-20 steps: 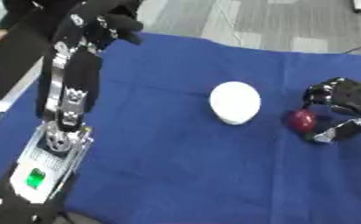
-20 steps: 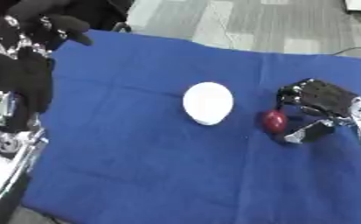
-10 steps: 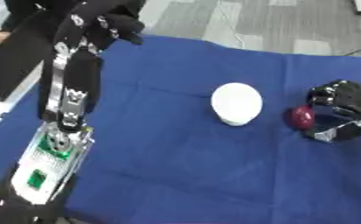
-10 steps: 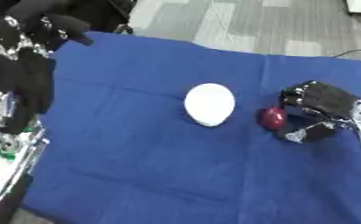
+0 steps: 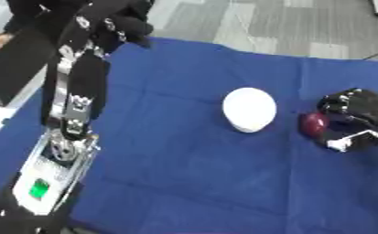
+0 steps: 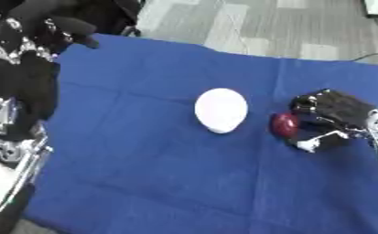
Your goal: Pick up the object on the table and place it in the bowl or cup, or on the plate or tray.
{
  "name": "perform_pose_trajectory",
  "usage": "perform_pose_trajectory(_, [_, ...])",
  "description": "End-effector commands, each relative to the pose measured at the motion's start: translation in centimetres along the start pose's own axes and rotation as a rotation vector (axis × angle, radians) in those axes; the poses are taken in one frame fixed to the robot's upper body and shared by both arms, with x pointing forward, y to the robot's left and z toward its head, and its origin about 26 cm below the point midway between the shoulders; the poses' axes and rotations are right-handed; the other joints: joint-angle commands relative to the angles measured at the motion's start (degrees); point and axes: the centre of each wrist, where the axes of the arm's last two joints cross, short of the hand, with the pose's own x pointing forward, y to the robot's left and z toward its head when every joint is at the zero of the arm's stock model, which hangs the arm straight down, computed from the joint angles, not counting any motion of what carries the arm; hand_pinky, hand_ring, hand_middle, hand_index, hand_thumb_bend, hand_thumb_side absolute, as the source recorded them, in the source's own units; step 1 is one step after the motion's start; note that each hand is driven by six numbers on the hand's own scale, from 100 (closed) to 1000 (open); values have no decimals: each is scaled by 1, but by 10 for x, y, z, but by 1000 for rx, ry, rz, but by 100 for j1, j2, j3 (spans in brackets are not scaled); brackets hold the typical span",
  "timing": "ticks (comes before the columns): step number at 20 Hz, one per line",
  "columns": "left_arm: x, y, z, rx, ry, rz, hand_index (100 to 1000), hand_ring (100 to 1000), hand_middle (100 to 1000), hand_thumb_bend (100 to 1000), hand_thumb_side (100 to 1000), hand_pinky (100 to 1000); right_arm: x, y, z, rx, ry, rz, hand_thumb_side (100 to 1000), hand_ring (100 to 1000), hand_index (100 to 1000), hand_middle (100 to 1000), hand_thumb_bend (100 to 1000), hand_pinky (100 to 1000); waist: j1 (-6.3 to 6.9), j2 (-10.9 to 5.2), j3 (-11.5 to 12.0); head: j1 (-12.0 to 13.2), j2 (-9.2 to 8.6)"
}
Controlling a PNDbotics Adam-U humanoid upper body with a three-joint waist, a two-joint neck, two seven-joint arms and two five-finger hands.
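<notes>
Right hand (image 6: 336, 114) low on the blue cloth (image 5: 168, 151), fingers curled round a dark red ball (image 6: 284, 124) (just right of the white bowl (image 5: 249, 109)), left hand (image 5: 116, 23) raised far left, fingers curled, holding nothing

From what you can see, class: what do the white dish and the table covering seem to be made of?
White dish: smooth, matte, evenly white; probably ceramic or plastic, cannot tell which. Blue covering: cloth, judging by its soft creases and matte surface.
</notes>
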Motion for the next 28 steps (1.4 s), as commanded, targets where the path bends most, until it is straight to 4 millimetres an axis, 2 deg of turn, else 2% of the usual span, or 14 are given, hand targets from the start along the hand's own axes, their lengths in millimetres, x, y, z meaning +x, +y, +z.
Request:
perform_pose_trajectory(1, [5, 1, -6, -2, -29, 5, 842, 672, 765, 233, 872, 561, -7, -14, -6, -61, -33, -4, 890, 565, 739, 693, 535, 452, -1, -91, 6, 13, -64])
perform_pose_trajectory(10, [5, 1, -6, -3, -30, 5, 842, 672, 765, 233, 872, 561, -3, -20, -16, -68, -46, -35, 957, 566, 754, 694, 522, 449, -14, -106, 11, 25, -68])
perform_pose_trajectory(16, [5, 1, -7, -3, -33, 6, 842, 672, 764, 233, 873, 561, -5, -24, -13, -78, -39, -43, 921, 547, 709, 647, 508, 427, -20, -100, 27, 36, -90])
perform_pose_trajectory(17, [5, 1, -7, -3, -34, 6, 842, 672, 764, 233, 873, 561, -6, -24, -13, -85, -37, -44, 880, 512, 676, 592, 515, 357, -20, -99, 28, 39, -87])
perform_pose_trajectory(19, [5, 1, -7, -3, -34, 6, 842, 672, 764, 233, 873, 561, -6, -25, -11, -98, -34, -46, 814, 472, 656, 554, 510, 221, -21, -98, 27, 42, -81])
perform_pose_trajectory(20, [5, 1, -7, -3, -34, 6, 842, 672, 764, 233, 873, 561, -6, -24, -11, -102, -32, -49, 770, 436, 653, 530, 494, 100, -20, -97, 25, 41, -80])
perform_pose_trajectory(23, [5, 1, -7, -3, -33, 5, 842, 672, 764, 233, 873, 561, -6, -20, -10, -101, -25, -71, 663, 350, 650, 507, 494, 100, -16, -97, 21, 33, -81])
perform_pose_trajectory(28, [5, 1, -6, -4, -31, 4, 842, 672, 764, 233, 873, 560, -5, -17, -7, -85, -16, -101, 664, 347, 653, 523, 503, 100, -5, -94, 8, 17, -84])
